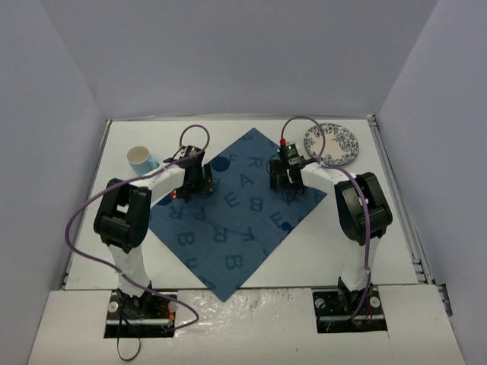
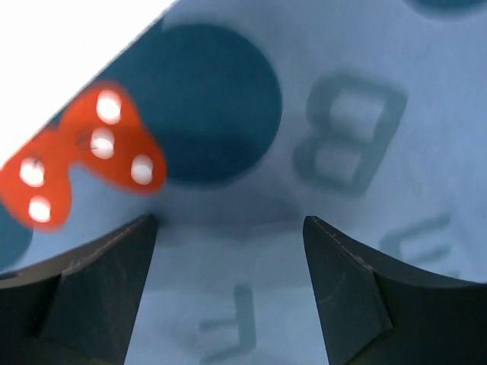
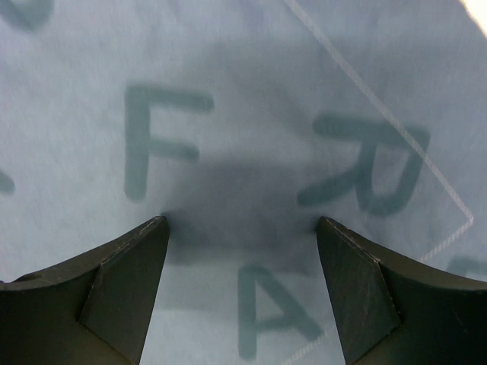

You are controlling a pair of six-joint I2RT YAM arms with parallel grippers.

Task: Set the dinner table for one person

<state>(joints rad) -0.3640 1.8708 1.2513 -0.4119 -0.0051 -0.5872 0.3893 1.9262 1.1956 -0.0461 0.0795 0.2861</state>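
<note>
White and matte, the worktop (image 1: pixel 392 255) fills the floor of the enclosure, with both arms bolted at its near edge. A blue lettered placemat (image 1: pixel 236 220) lies on it, turned like a diamond. The left jaws stand apart over the mat's left corner, close to a small red piece (image 2: pixel 84 156) with white dots. The right jaws stand apart too, empty, above the mat's right side. A patterned plate (image 1: pixel 331 143) sits far right and a cup (image 1: pixel 141 159) far left.
</note>
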